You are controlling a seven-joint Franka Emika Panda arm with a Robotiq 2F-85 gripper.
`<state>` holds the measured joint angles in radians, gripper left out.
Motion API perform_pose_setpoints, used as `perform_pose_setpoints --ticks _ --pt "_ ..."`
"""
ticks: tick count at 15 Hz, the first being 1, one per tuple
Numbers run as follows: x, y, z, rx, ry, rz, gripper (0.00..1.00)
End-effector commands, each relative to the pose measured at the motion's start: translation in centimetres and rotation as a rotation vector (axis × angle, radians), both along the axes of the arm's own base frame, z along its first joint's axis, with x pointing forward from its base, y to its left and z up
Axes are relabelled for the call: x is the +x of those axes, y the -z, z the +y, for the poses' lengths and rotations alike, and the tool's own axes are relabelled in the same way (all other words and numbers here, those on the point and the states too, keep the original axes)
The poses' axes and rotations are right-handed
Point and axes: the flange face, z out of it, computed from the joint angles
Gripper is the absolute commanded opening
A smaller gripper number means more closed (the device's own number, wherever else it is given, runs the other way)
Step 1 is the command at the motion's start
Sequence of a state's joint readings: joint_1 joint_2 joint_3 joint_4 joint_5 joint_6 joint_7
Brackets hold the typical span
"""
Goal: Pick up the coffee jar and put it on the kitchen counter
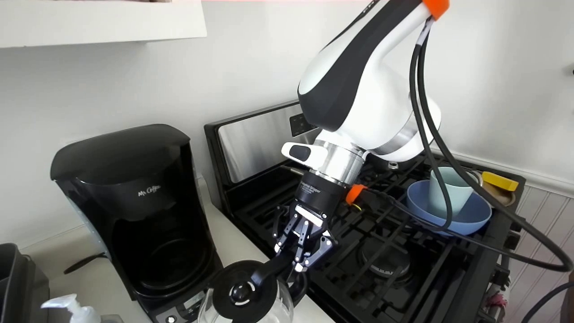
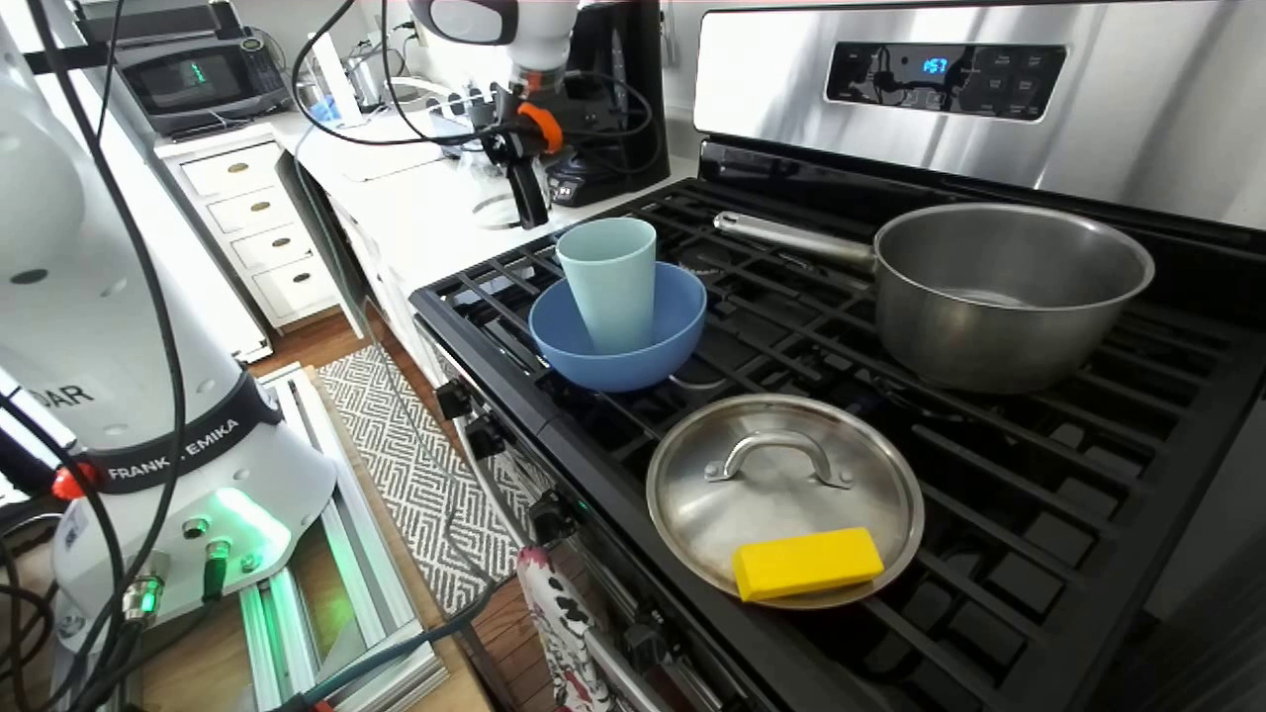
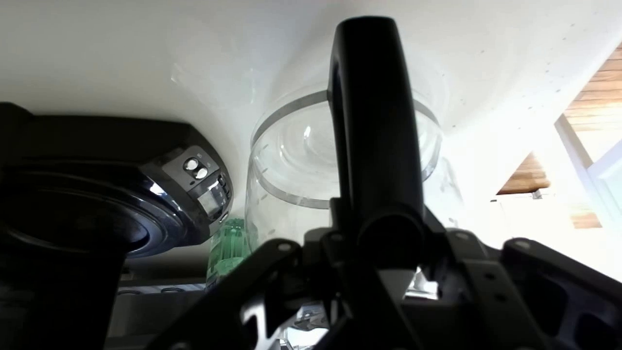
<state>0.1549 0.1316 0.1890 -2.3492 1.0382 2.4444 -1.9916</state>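
Note:
The coffee jar is a clear round glass carafe with a black lid (image 1: 233, 291), a black handle and a dark band. Its glass also shows in an exterior view (image 2: 493, 206) and in the wrist view (image 3: 291, 214). My gripper (image 1: 287, 259) is shut on the black handle, with a finger on each side of it in the wrist view (image 3: 376, 223). The jar looks upright over the white kitchen counter (image 2: 415, 193), beside the stove's edge. I cannot tell whether its base touches the counter. The counter also shows in the wrist view (image 3: 486, 82).
The black coffee maker (image 1: 121, 161) stands close beside the jar. The gas stove (image 1: 430, 278) borders the counter and holds a blue bowl (image 2: 618, 366) with a cup, a saucepan (image 2: 989, 336) and a lid (image 2: 692, 514) with a yellow block. A soap pump (image 1: 80, 309) stands near the coffee maker.

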Motion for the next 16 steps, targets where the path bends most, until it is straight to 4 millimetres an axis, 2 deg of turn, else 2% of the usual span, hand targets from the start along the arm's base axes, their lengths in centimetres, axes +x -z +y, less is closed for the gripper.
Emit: perform_pose_setpoints --ticks 1,4,8,9,11,12,16 --pt "0.6 -0.5 0.8 -0.017 -0.011 -0.010 0.08" --pt "0.6 -0.3 1.1 -0.036 -0.038 -0.025 0.08" --pt "0.4 -1.1 1.5 -0.005 -0.070 -0.073 0.08" --pt "0.1 0.0 0.9 -0.020 -0.059 -0.029 0.33" --pt "0.1 -0.1 1.1 -0.022 -0.066 -0.039 0.33" --pt "0.1 -0.1 1.1 -0.022 -0.068 -0.040 0.08" --pt "0.5 0.1 1.0 0.011 -0.104 -0.059 0.08"
